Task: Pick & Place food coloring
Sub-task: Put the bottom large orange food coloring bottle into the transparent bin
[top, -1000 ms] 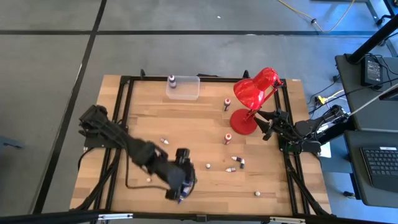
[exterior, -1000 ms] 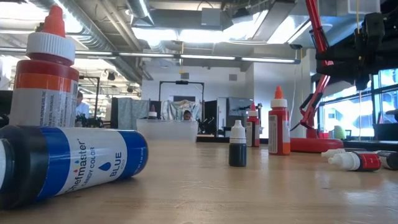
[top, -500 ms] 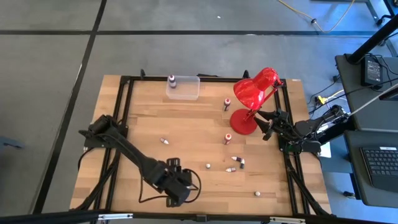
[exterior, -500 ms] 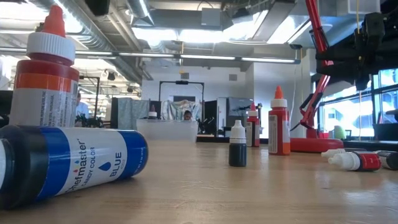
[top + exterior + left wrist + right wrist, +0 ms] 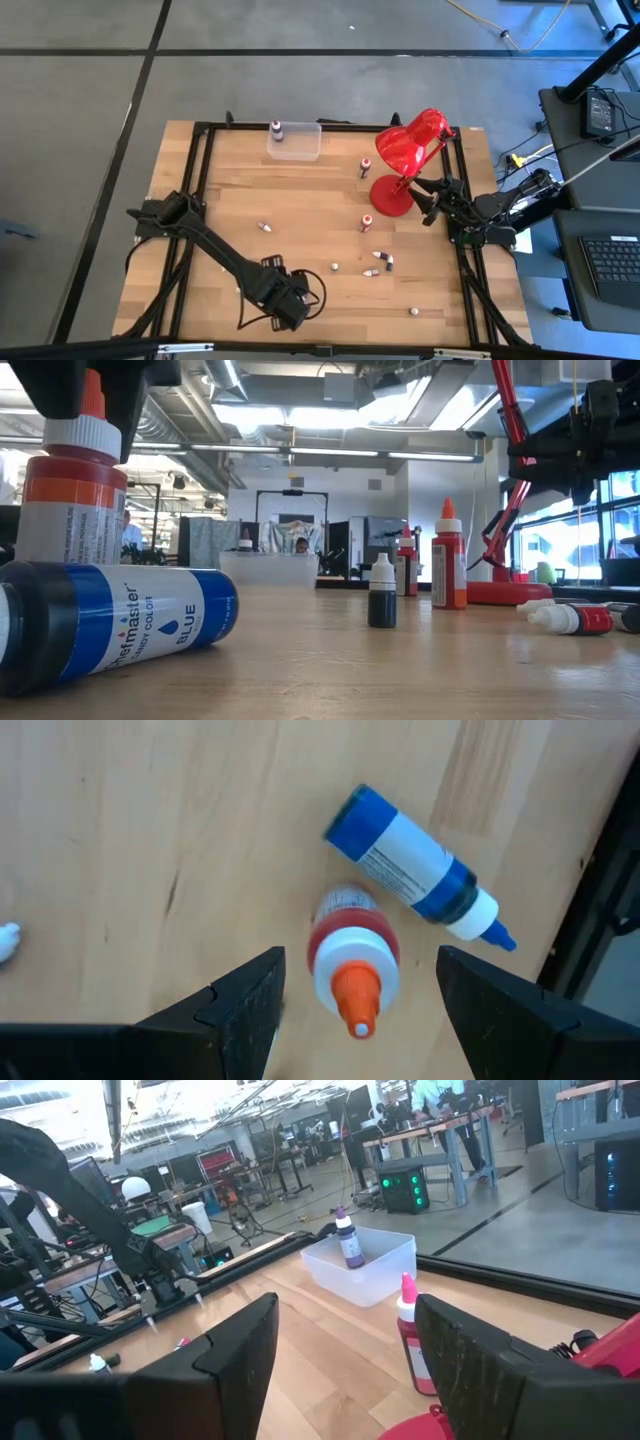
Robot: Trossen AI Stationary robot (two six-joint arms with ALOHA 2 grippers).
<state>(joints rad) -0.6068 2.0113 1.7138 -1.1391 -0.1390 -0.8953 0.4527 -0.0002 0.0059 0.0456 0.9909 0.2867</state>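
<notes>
left gripper (image 5: 355, 1010) fingers part open, empty | red bottle (image 5: 352, 952) upright between them | you descend straight, close below cap

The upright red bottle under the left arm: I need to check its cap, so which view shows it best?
The left wrist view: red bottle seen cap-on from above, unobstructed. Low view shows its side, tip hidden. High view hides it under the arm.

Open-plan robotics lab — workbenches (image 5: 445, 1135), exposed ceiling ducts (image 5: 180, 405) (concrete floor (image 5: 300, 85)).
</notes>
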